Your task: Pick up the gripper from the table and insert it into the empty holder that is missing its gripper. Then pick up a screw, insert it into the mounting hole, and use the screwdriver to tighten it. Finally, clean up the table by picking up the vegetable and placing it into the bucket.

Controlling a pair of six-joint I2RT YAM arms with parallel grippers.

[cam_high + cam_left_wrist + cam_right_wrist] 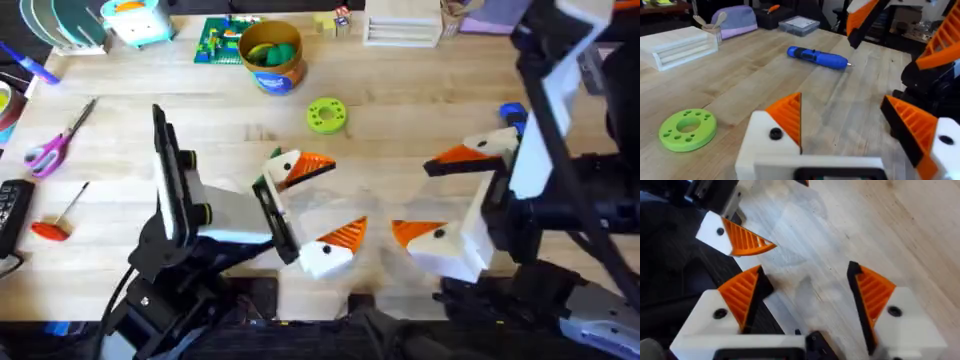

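No legible text, labels, brands or numbers in any view. The bucket (271, 56), at about 12 o'clock on the table in the overhead view, carries a blue mark on its side; the mark cannot be read. The small colored block (342, 18) at about 1 o'clock has faces too small to tell any print. The clear box (799, 24) behind the screwdriver (817, 56) in the left wrist view shows a pale lid, nothing readable.

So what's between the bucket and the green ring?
Nothing. In the overhead view the stretch of table between the bucket and the ring is bare wood, and the two stand apart.
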